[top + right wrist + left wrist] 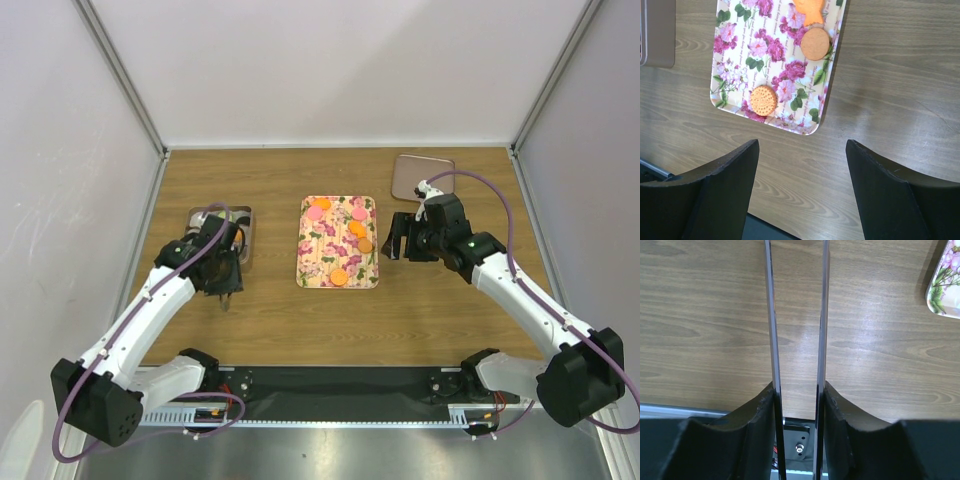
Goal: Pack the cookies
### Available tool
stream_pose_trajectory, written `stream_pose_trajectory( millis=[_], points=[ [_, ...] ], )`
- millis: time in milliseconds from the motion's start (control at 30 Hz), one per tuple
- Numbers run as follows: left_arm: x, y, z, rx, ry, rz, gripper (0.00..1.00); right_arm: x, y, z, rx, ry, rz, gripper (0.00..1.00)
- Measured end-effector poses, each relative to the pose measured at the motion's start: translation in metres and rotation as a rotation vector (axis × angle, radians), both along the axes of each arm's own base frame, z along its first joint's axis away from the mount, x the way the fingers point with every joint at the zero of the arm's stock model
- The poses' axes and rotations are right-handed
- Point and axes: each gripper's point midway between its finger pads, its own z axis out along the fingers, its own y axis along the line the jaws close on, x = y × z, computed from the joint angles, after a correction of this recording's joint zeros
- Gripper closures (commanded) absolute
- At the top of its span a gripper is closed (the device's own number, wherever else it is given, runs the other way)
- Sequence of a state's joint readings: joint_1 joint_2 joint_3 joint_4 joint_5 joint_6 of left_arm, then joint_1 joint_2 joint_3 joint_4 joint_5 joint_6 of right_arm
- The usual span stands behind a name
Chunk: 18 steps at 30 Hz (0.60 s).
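Several cookies lie on the flowered tray (338, 243): pink ones (314, 213) and orange ones (339, 277). In the right wrist view an orange cookie (763, 100) and a tan cookie (815, 44) lie on the tray (735, 70). My right gripper (398, 240) (801, 147) is open and empty. It is over bare table just right of the tray's near right corner. My left gripper (224, 290) (799, 385) is shut on two thin shiny blades, like tongs (771, 330). Their tips are out of view. It is left of the tray, over the wood.
A metal tin (197, 218) stands at the left, partly under my left arm, and a bit of orange shows inside it. It also shows in the right wrist view (657, 32). A flat metal lid (420, 177) lies at the back right. The tray's corner (945, 285) shows in the left wrist view.
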State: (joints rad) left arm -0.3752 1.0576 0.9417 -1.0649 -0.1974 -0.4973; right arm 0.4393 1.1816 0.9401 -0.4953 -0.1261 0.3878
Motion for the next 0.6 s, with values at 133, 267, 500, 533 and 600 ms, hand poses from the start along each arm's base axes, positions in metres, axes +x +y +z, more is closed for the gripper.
stream_pose_trajectory(
  millis=[133, 267, 500, 533, 600],
  points=[
    [-0.0007, 0.0005, -0.0021, 0.002, 0.004, 0.001, 0.57, -0.0001, -0.0001, -0.0002, -0.001, 0.001, 0.000, 0.23],
    [-0.0011, 0.0009, -0.0039, 0.002, 0.007, 0.003, 0.56, -0.0001, -0.0001, -0.0002, -0.001, 0.001, 0.000, 0.23],
    [-0.0026, 0.0017, -0.0071, 0.004, 0.015, 0.004, 0.54, -0.0001, -0.0001, -0.0002, 0.000, 0.001, -0.001, 0.23],
    [-0.0030, 0.0020, -0.0078, 0.005, 0.017, 0.004, 0.54, -0.0001, -0.0001, -0.0002, 0.000, 0.001, -0.001, 0.23],
    [-0.0038, 0.0023, -0.0090, 0.006, 0.021, 0.005, 0.54, -0.0001, -0.0002, -0.0003, -0.001, 0.001, -0.001, 0.23]
  ],
)
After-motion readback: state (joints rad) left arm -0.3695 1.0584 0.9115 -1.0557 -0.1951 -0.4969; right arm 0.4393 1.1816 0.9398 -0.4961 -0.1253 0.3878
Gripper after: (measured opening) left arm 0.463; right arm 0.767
